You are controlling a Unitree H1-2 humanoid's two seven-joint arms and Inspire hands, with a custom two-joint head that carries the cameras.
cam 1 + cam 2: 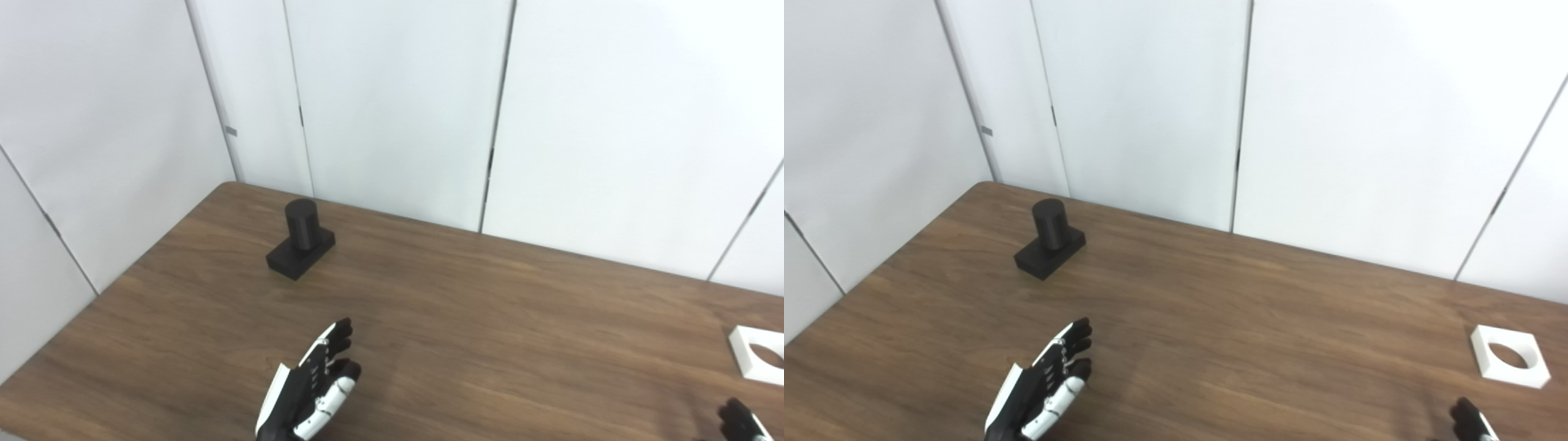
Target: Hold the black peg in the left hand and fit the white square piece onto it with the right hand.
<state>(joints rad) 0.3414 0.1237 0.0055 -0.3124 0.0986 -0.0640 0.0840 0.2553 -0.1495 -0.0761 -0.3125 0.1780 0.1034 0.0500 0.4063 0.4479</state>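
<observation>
Left eye view shows the black peg [301,240] standing upright far left on the surface [465,318], axis vertical; it looks rigid and light, best gripped by its upright cylinder. Nearer, the left hand [309,386] hovers empty, fingers apart. Far right, the white square piece [1508,356] lies flat, hole upward, stiff. Only the right hand [1473,422] tips show; state unclear.

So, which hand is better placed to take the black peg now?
Left. The left hand is open on the black peg's side; the right hand sits far right, near the white square piece.
</observation>
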